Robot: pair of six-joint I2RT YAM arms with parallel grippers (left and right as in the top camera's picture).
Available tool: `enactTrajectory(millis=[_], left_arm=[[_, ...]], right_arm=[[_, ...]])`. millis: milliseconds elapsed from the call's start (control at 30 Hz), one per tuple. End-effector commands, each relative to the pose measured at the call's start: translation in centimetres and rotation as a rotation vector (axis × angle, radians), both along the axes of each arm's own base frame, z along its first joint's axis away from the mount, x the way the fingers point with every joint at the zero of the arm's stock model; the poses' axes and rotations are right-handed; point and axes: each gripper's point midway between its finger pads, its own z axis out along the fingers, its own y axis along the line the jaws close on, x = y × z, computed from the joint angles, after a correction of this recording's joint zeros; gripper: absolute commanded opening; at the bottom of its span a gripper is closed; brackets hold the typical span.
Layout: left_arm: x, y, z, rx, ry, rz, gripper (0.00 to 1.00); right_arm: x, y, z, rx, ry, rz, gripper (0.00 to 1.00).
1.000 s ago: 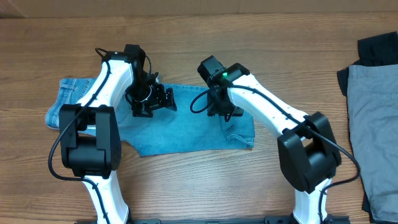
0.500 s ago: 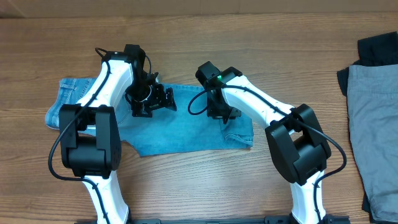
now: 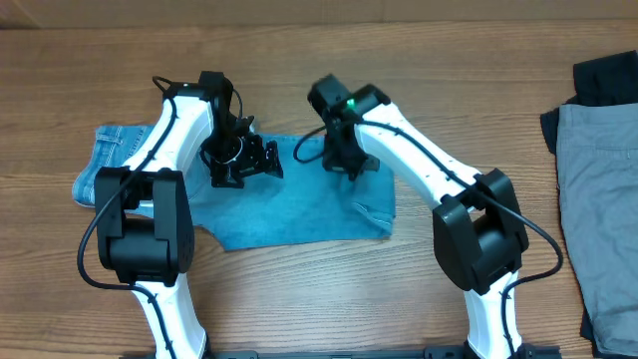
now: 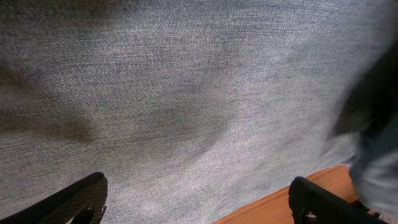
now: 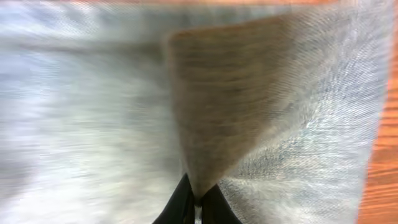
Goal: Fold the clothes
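Overhead and wrist views of a two-arm folding station, read from left to right. At the left, the light blue denim jeans (image 3: 299, 214) lay spread across the wooden table (image 3: 399, 299), with their paler, stitched end nearest the left edge and the plainer cloth running toward the centre. Above the middle of the denim hung the left gripper (image 3: 261, 163), released, its fingers standing wide apart over flat cloth and holding nothing, as its wrist view confirmed. Just to its right, the right gripper (image 5: 196, 202) was clenched on the jeans, its jaws pinched together on a raised peak of denim near the garment's far right end, where the cloth rumpled. Well apart, at the right edge of the table, lay the grey trousers (image 3: 598, 199), partly covering a black garment (image 3: 603, 75) that showed behind and beside them; both ran out of view, so whether they were folded could not be told. Judged from this layout, the task was at an early stage: the first fold of the jeans had been gripped but not laid over, and the other two garments appeared to await handling. Count: one pair of jeans, one pair of grey trousers, one black garment, two arms, two grippers.
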Motion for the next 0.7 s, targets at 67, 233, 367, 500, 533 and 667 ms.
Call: enactTrajectory(millis=[67,233,367,500,533,667], left_arm=[[0.3,0.3,0.7,0.002,-0.028,-0.013,0.97],[0.2,0.3,0.7,0.005,-0.023,-0.016,0.96],[0.0,1.8,0.4,0.054,-0.01,-0.002,0.96],[0.1,3.5,0.3,0.067,0.004,0.042,0.96],[0.0,4.1,0.4,0.067,0.01,0.056,0.97],[-0.2,5.1,0.4,0.064,0.027,0.084,0.98]], right_arm=[[0.3,2.7,1.4,0.118,-0.01,-0.035,0.04],[-1.2,5.3,0.4,0.132,-0.006,0.011,0.04],[-2.2,6.8,0.3,0.144,-0.004,0.024,0.04],[-3.4,7.8,-0.2,0.143,0.008,0.054,0.04],[-3.7,7.9,-0.6,0.142,0.011,0.059,0.04],[-3.3,8.4,-0.9,0.159,-0.01,0.065,0.43]])
